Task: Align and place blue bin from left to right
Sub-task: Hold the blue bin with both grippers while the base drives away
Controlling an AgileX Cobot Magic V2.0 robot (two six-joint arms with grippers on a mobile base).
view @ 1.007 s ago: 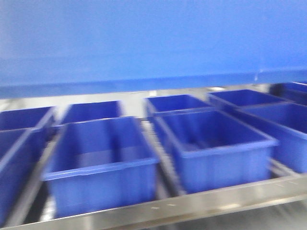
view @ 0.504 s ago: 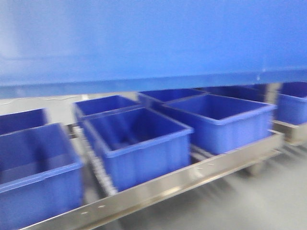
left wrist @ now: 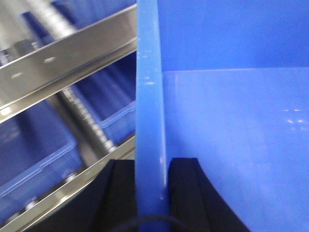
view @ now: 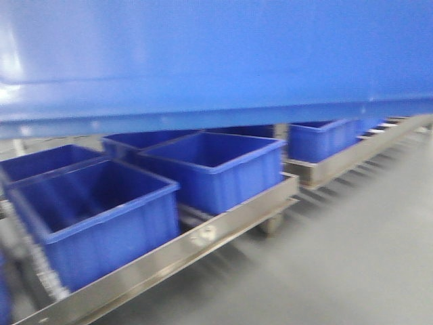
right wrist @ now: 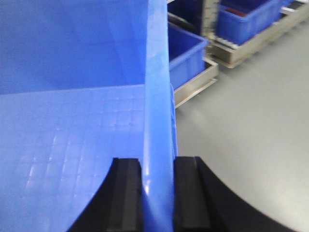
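Note:
The blue bin (view: 216, 61), light sky-blue, is held up close in front of the front camera and fills the upper part of that view. In the left wrist view my left gripper (left wrist: 151, 193) is shut on the bin's left wall rim (left wrist: 149, 96), one black finger on each side. In the right wrist view my right gripper (right wrist: 158, 193) is shut on the right wall rim (right wrist: 157, 96) the same way. The bin's inside floor (right wrist: 63, 140) shows a faint grid and nothing in it.
Darker blue tubs (view: 101, 217) (view: 216, 169) sit on a steel roller rack whose front rail (view: 203, 237) runs diagonally. A second rack (view: 352, 156) with another tub (view: 323, 139) stands further right. Grey floor (view: 352, 257) lies at the right.
The front view has swung right: the tubs and rack slid left across the frame and grey floor has come in at the right. The bin stays held in front.

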